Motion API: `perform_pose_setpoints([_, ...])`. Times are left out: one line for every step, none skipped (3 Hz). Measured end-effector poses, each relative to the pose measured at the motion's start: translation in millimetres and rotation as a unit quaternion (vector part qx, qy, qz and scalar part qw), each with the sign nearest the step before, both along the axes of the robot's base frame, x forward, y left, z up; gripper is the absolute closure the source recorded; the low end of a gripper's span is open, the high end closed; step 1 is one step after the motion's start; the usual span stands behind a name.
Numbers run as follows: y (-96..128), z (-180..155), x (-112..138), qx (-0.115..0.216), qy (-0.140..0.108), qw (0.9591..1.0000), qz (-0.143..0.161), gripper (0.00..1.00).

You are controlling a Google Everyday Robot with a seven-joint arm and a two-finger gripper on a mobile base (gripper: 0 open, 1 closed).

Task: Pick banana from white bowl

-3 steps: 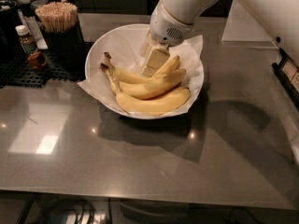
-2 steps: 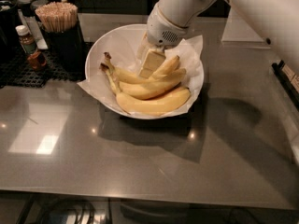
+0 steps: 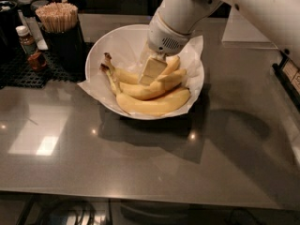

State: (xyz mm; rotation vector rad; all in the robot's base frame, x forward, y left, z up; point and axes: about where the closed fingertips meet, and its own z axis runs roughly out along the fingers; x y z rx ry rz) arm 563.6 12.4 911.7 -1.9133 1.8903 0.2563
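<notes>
The white bowl (image 3: 101,50), wide, shallow and lined with crinkled white paper, stands on the grey counter at upper centre. Three yellow bananas lie in it, stems to the left: a front banana (image 3: 154,104), a middle one (image 3: 140,90) and a back one (image 3: 123,74). My white arm comes in from the upper right. My gripper (image 3: 152,71) is down inside the bowl, at the middle and back bananas near their centre. Its tip hides part of them.
A dark cup of wooden sticks (image 3: 58,18) stands just left of the bowl on a black mat (image 3: 23,76). A small brown bottle (image 3: 28,46) stands further left. A white sheet (image 3: 243,29) lies at the back right. The counter's front edge runs along the bottom.
My gripper has shifted slightly left and lower into the bowl, closer onto the bananas. The bananas and bowl have not moved.
</notes>
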Motion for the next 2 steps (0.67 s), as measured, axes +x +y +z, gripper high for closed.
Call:
perform_pose_setpoints([0, 15, -26, -0.028, -0.020, 0.9992, -0.021, 0.45])
perform_pose_setpoints([-3, 26, -37, -0.043, -0.033, 0.9980, -0.033, 0.46])
